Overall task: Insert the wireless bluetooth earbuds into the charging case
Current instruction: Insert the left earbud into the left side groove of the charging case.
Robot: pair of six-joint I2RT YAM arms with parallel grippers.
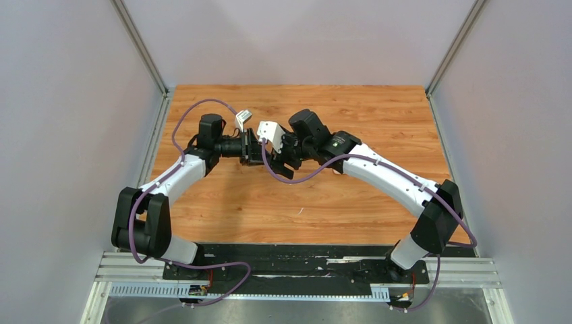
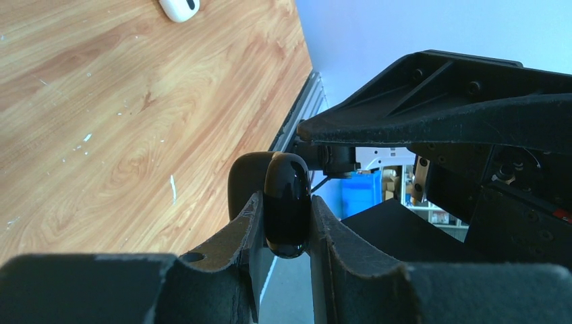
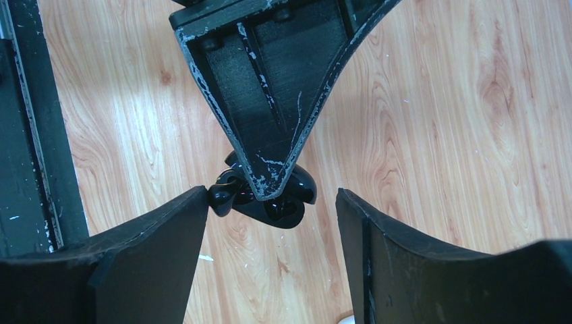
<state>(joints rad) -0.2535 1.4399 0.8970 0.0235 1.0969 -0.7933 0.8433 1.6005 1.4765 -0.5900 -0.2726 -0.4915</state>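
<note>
A small glossy black knob, apparently a black earbud (image 3: 222, 194), sits at one end of the black case (image 3: 287, 206), though the wrist view does not show whether it is seated in the case or only resting against it. The case is pinched edgewise between the fingers of the left gripper (image 2: 284, 199), which is closed narrowly on it and holds it over the middle of the counter (image 3: 432, 135). The right gripper (image 3: 271, 197) faces it with its fingers spread wide, one on each side of the case. One fingertip is just beside the earbud, and contact cannot be made out. A white case (image 2: 179, 8) lies on the counter, well apart from both grippers.
</note>
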